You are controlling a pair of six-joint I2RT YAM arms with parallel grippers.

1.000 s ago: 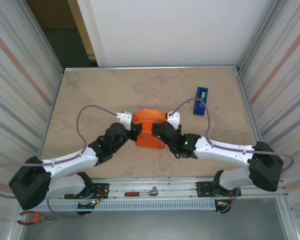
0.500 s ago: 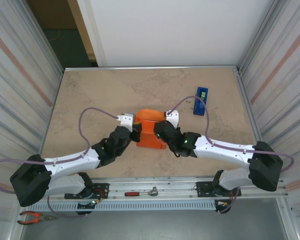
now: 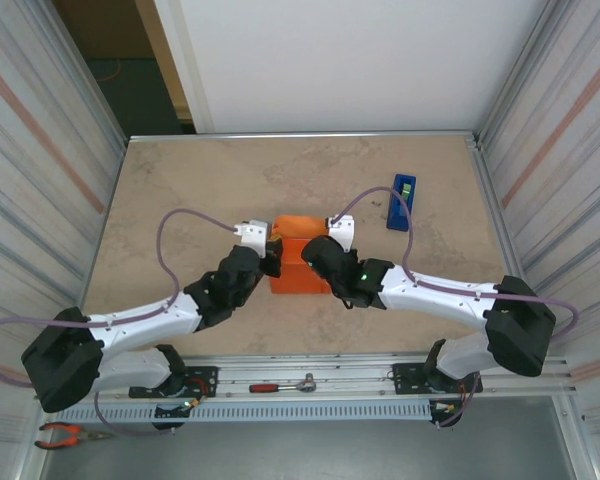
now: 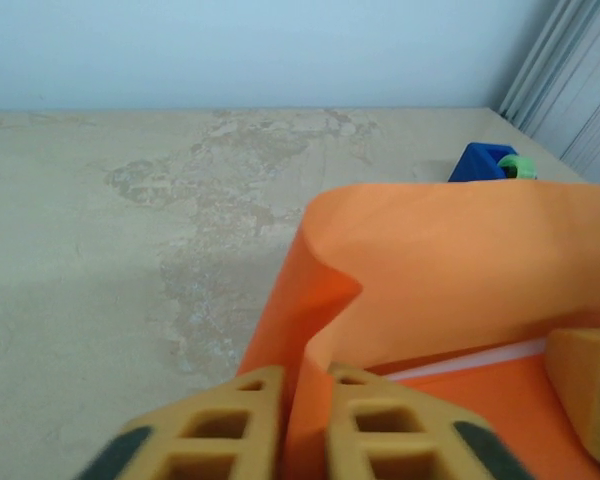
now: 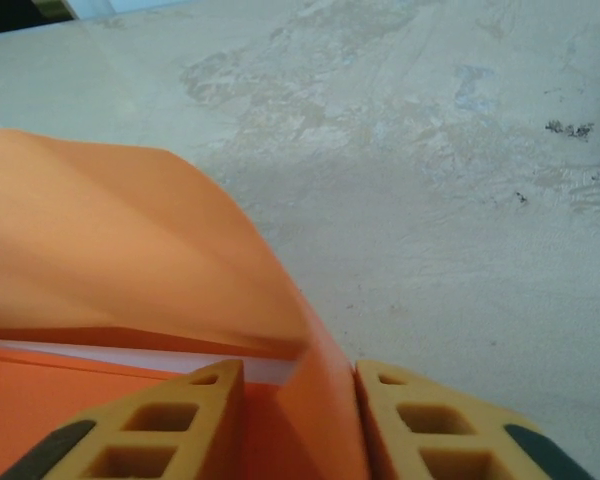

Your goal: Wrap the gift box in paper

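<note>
The paper (image 3: 298, 262), plain bright orange, sits folded into a blocky bundle mid-table (image 3: 200, 190), its top flap creased. A thin white strip (image 4: 460, 362) under the flap may be the gift box's edge. The left gripper (image 4: 305, 385) is pinched tight on the paper's left fold, and the right gripper (image 5: 300, 375) is closing on its right fold. A blue tape dispenser (image 3: 404, 201) lies well apart.

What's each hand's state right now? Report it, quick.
Left hand: closed, pinching the paper.
Right hand: closing on a fold of the paper.
</note>
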